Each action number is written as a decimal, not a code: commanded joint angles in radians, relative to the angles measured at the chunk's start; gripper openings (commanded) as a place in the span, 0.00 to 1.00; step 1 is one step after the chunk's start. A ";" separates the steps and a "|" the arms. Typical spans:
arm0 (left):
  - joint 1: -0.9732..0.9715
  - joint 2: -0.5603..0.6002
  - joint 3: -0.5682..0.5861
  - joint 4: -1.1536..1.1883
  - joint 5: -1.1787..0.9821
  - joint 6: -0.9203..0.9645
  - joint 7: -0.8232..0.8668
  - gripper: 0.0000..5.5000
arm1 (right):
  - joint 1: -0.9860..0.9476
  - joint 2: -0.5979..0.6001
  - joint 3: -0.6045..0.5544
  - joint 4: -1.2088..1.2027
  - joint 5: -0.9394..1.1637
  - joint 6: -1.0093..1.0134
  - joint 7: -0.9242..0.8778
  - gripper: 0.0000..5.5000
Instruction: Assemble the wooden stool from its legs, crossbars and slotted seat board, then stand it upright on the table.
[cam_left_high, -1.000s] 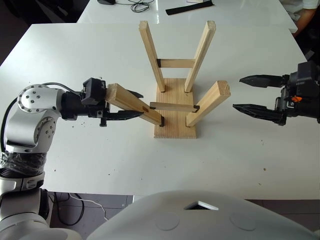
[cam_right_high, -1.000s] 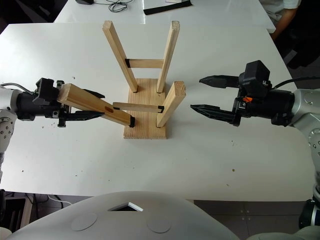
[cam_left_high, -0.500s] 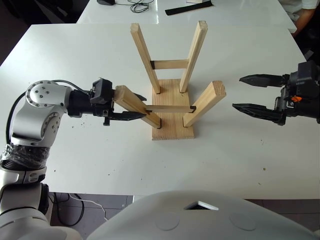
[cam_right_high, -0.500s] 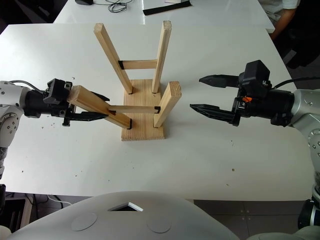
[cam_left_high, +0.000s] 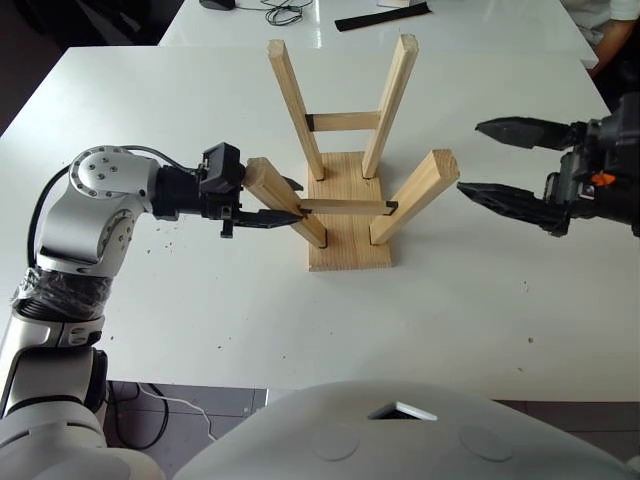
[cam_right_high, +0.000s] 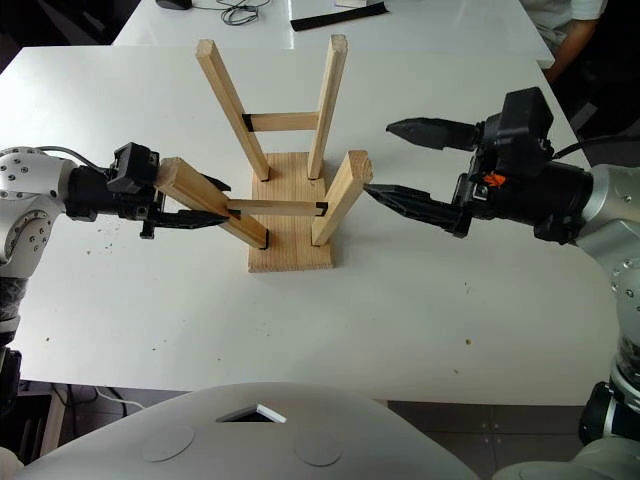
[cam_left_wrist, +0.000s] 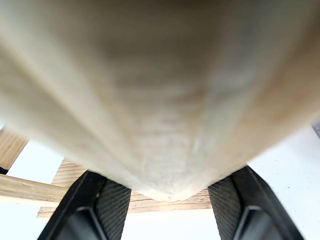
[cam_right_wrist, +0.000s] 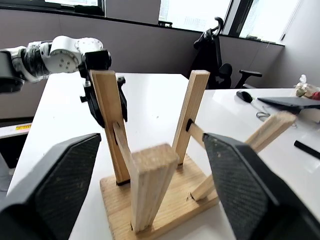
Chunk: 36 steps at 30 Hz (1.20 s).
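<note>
Office, white tables (cam_left_high: 480, 300), swivel chairs (cam_right_wrist: 248, 76)

Pale bare wood throughout the stool (cam_left_high: 340, 175): matt, looks unvarnished, with fine grain lines on the seat board (cam_left_high: 350, 258) and sawn, slightly rough ends on the legs (cam_left_high: 415, 200). Dark matt patches at the ends of the crossbars (cam_left_high: 345, 122). Same pale matt wood on the held leg (cam_left_wrist: 160, 100). Black matt plastic on the left gripper (cam_left_high: 298, 201) and right gripper (cam_right_high: 377, 158), with finely textured, rubbery-looking pads (cam_left_wrist: 112, 202). Smooth white bench (cam_left_high: 200, 300), faintly glossy.
</note>
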<state>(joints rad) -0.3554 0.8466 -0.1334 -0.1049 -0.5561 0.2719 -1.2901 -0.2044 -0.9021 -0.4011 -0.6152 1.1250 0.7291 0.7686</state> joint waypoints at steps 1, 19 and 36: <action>0.017 -0.021 -0.065 -0.013 0.109 0.089 0.092 0.37 | -0.118 0.040 -0.016 -0.042 0.200 0.002 -0.218 0.68; -0.023 -0.095 -0.117 -0.156 0.074 0.241 0.192 0.37 | -0.223 0.392 0.547 -0.139 0.011 0.001 -0.756 0.60; -0.106 -0.106 -0.160 -0.120 0.109 0.252 0.154 0.37 | 0.093 0.417 0.840 0.019 -0.641 -0.066 -0.659 0.60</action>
<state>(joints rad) -0.4542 0.7415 -0.2330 -0.2389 -0.4911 0.4845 -1.1043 -0.1677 -0.4911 0.4298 -0.6407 0.4877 0.6048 0.0815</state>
